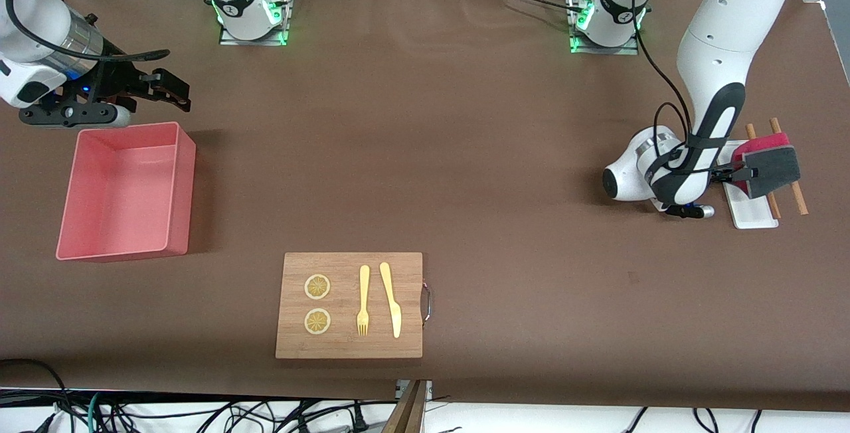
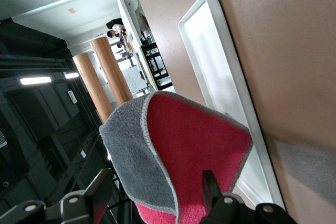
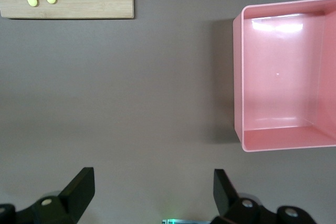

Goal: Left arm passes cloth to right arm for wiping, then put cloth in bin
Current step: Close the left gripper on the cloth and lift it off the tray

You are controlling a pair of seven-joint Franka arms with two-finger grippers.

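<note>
The cloth, magenta-red on one side and dark grey on the other, stands folded over a long white tray at the left arm's end of the table. My left gripper is low beside it with its fingers spread on either side of the cloth; in the left wrist view the cloth fills the space between the fingers, and the gripper is open. The pink bin stands empty at the right arm's end. My right gripper hovers open and empty over the table just past the bin's rim.
A wooden board with a yellow fork, a yellow knife and two lemon slices lies nearer the front camera, mid-table. Two wooden sticks run lengthwise above the white tray under the cloth. A corner of the board shows in the right wrist view.
</note>
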